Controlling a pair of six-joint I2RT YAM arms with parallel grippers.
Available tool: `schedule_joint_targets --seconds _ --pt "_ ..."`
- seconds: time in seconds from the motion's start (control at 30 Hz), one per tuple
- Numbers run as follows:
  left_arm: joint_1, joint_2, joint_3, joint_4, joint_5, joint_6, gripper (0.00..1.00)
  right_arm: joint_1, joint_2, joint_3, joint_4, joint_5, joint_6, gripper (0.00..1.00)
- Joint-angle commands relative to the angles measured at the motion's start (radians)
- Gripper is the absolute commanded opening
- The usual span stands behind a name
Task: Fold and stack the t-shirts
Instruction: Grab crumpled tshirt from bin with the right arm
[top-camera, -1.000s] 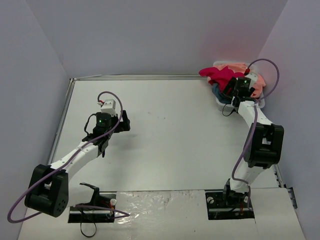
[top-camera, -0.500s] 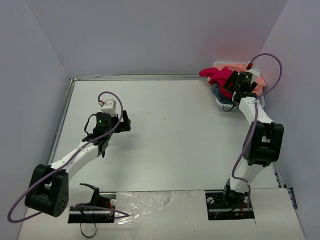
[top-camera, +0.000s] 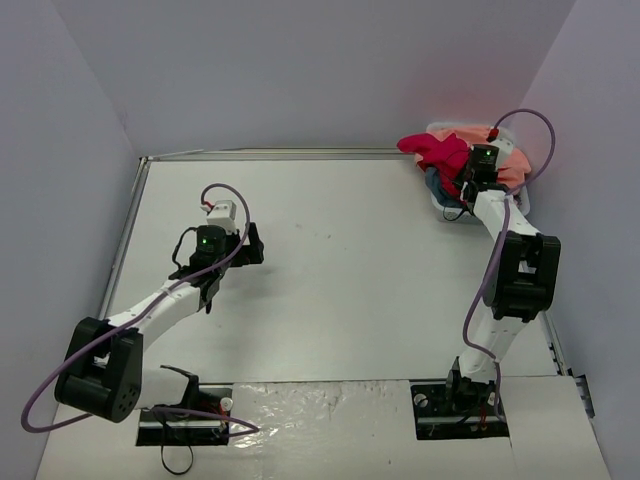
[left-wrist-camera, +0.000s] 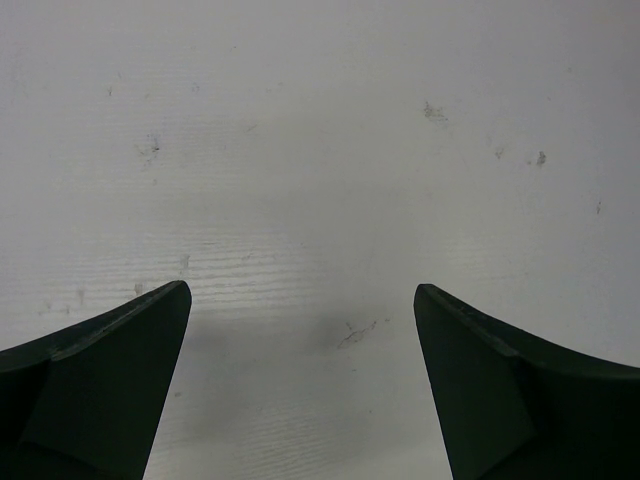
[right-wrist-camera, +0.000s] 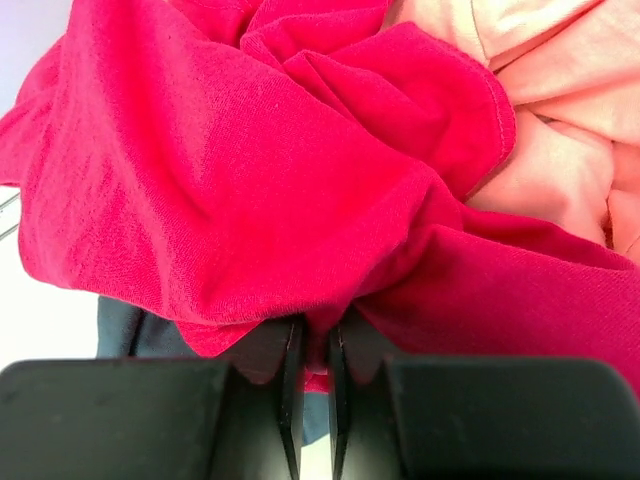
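One crimson t-shirt (top-camera: 440, 152), one peach t-shirt (top-camera: 511, 170), one blue t-shirt (top-camera: 435, 184), one basket (top-camera: 441, 207), two arms (top-camera: 160, 305) (top-camera: 497, 240).

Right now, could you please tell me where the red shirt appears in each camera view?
Top external: the red shirt lies at the far right corner of the table.
Left wrist: not in it; only table shows.
Right wrist: it fills most of the frame, with a fold pinched in the right end effector.
Shared landmark: the peach shirt beside it, at the upper right in the right wrist view.
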Motion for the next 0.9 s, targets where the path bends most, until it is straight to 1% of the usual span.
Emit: schedule_joint_targets --seconds 0.0,0.17,0.33,0.57,0.67,0.87 --pt "-0.009 0.003 0.029 0.036 0.013 -0.006 0.94 -0.002 -0.007 0.021 0.005 0.009 0.001 0.0" --pt "-0.009 -0.013 0.026 0.032 0.008 -0.001 0.94 0.008 -0.055 0.004 0.002 0.001 0.008 0.0" --pt "-0.009 -0.025 0.023 0.029 0.008 0.0 0.94 0.015 -0.16 -0.01 0.003 -0.029 0.029 0.0" --pt "-0.009 -0.033 0.02 0.033 0.022 -0.003 0.94 0.035 -0.26 0.018 -0.017 -0.057 0.049 0.0" --pt "-0.009 -0.039 0.017 0.035 0.02 -0.003 0.94 0.046 -0.282 0.04 -0.023 -0.06 0.049 0.0" --pt "-0.011 -0.052 0.015 0.03 0.01 0.002 0.94 0.086 -0.289 0.151 -0.08 -0.099 0.037 0.0"
